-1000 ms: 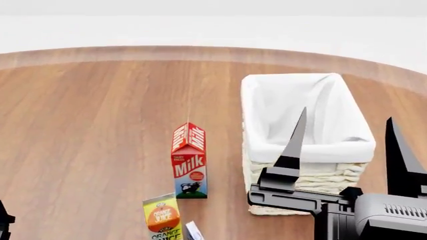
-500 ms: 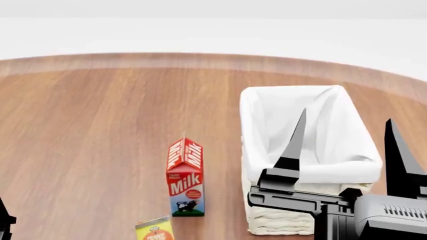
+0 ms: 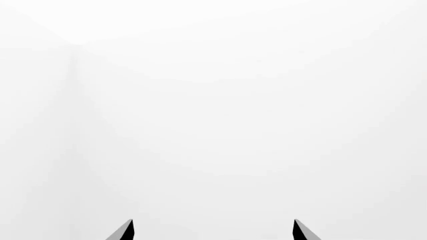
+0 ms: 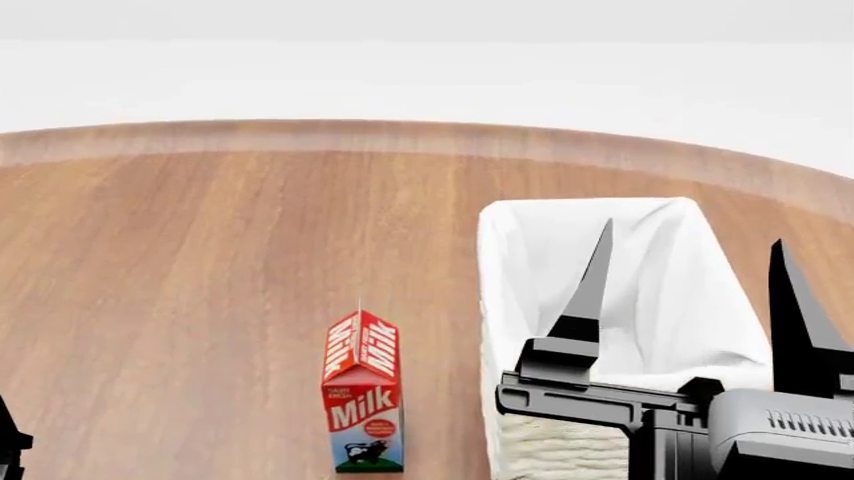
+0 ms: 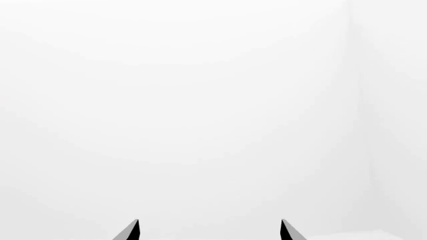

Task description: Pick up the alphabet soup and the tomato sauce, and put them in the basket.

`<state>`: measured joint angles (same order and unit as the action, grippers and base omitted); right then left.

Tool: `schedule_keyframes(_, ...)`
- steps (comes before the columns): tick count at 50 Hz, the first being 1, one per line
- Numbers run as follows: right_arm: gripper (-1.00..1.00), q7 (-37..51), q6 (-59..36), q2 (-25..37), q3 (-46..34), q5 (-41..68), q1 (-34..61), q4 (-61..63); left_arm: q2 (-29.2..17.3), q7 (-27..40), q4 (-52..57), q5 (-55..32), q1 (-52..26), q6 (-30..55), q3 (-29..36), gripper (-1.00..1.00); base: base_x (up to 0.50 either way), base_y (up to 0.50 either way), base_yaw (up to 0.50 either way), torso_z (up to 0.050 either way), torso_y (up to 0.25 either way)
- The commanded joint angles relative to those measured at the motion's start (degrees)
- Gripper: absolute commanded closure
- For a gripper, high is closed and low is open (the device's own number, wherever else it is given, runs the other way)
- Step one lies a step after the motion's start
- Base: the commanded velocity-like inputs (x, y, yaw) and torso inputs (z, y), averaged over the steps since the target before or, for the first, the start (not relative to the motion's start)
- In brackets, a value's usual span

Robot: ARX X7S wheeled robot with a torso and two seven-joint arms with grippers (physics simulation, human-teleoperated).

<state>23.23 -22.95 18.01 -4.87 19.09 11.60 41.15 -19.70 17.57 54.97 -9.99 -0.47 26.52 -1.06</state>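
The cream-white wicker basket (image 4: 534,445) with a white cloth liner stands on the wooden table at the right of the head view. It looks empty. My right gripper (image 4: 691,240) is open and empty, raised in front of the basket with its black fingers pointing up. In the right wrist view (image 5: 209,227) it faces only a white wall. Of my left arm only a black sliver shows at the head view's bottom left. My left gripper (image 3: 213,227) is open and empty in the left wrist view, facing a white wall. The alphabet soup and the tomato sauce are out of view.
A red and white milk carton (image 4: 362,390) stands upright left of the basket. The round wooden table (image 4: 200,260) stretches to its curved far edge, with a white floor and wall behind.
The head view has tilted upward: the basket and milk carton have slid down the frame and the orange juice carton has dropped out of view. The right gripper keeps its place in the view.
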Motion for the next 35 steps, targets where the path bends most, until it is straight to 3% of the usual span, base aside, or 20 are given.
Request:
schedule_keyframes(1,-1.0,0.1,0.9,0.1,-0.4,-0.2,-0.4,-0.5,-0.4,0.5,0.2,-0.3,-0.1,0.2,0.3,-1.0,0.14,-0.01,0.0,0.0,0.0)
schedule_keyframes(7,-1.0,0.3,0.7,0.3,-0.5,-0.1,-0.4,-0.3,-0.5,0.7,0.1,-0.4,0.0,0.1,0.4,-1.0,0.15,-0.01,0.0,0.0,0.0)
schedule_keyframes(8,-1.0,1.2,-3.4,0.7,0.1,1.7,1.9,1.6,-0.6,0.7,0.1,-0.3,0.0,0.0,0.5,-1.0,0.15,-0.01,0.0,0.0,0.01)
schedule_keyframes(11,-1.0,0.3,0.8,0.4,-0.5,0.0,-0.4,-0.4,-0.7,0.8,0.0,-0.4,0.0,0.1,0.6,-1.0,0.15,-0.01,0.0,0.0,0.0)
schedule_keyframes(25,-1.0,1.3,-2.1,1.0,-0.5,1.1,1.4,1.0,-1.1,1.3,0.0,-0.7,-0.7,0.5,1.0,-1.0,0.15,-0.01,0.0,0.0,0.0)
schedule_keyframes(35,-1.0,0.9,0.9,1.0,-1.3,-0.4,-0.4,-0.3,-1.5,1.6,-0.2,-0.9,-0.5,0.0,0.9,-1.0,0.12,-0.01,0.0,0.0,0.0)
